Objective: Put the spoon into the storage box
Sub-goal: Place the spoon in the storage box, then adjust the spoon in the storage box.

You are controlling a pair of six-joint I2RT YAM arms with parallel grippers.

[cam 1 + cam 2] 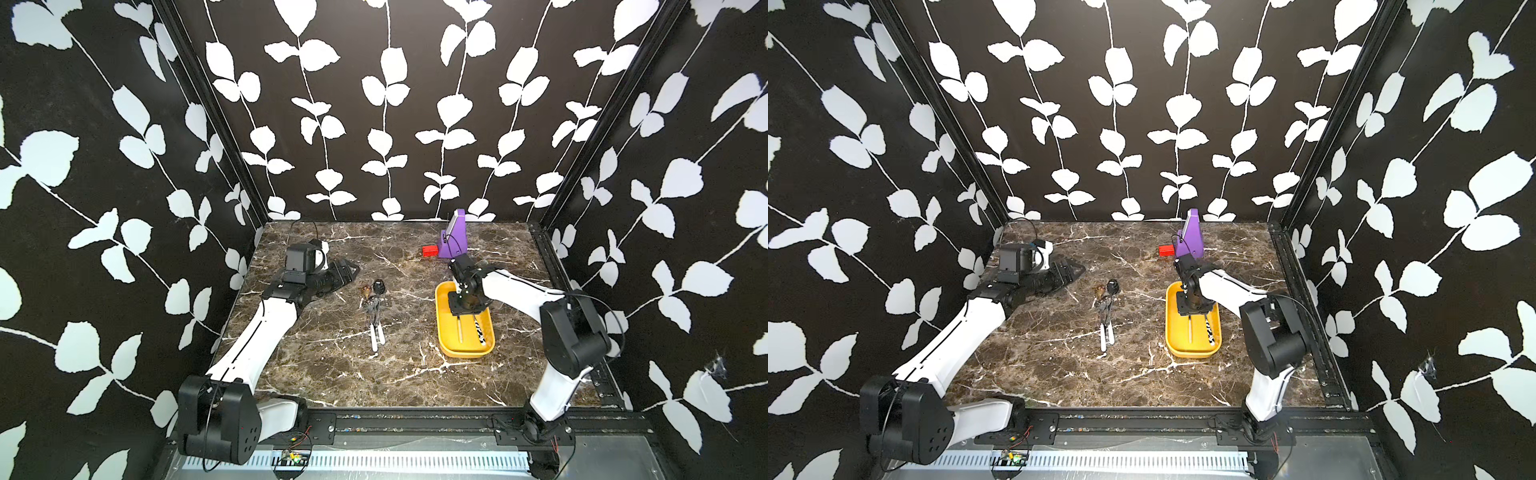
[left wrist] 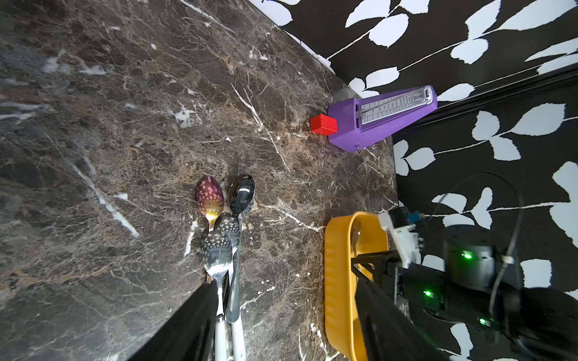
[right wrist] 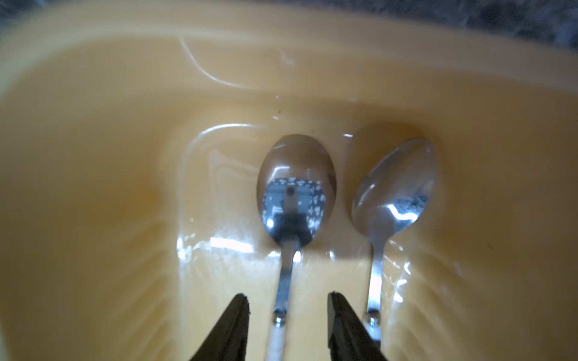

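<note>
Now your right pincer (image 3: 287, 297) hangs released over the storage box (image 1: 449, 336), at three o'clock on the bench (image 1: 332, 374); the spoon (image 3: 295, 187) lies inside, between its fingers (image 3: 231, 328). Your left pincer (image 1: 351, 272) is released too.

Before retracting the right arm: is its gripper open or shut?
Open: the right gripper straddles the spoon lying in the yellow storage box, both fingers clear of its handle.

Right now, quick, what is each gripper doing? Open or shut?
Left gripper: open, holding nothing.
Right gripper: open, jaws either side of a spoon handle in the storage box, not gripping it.
</note>
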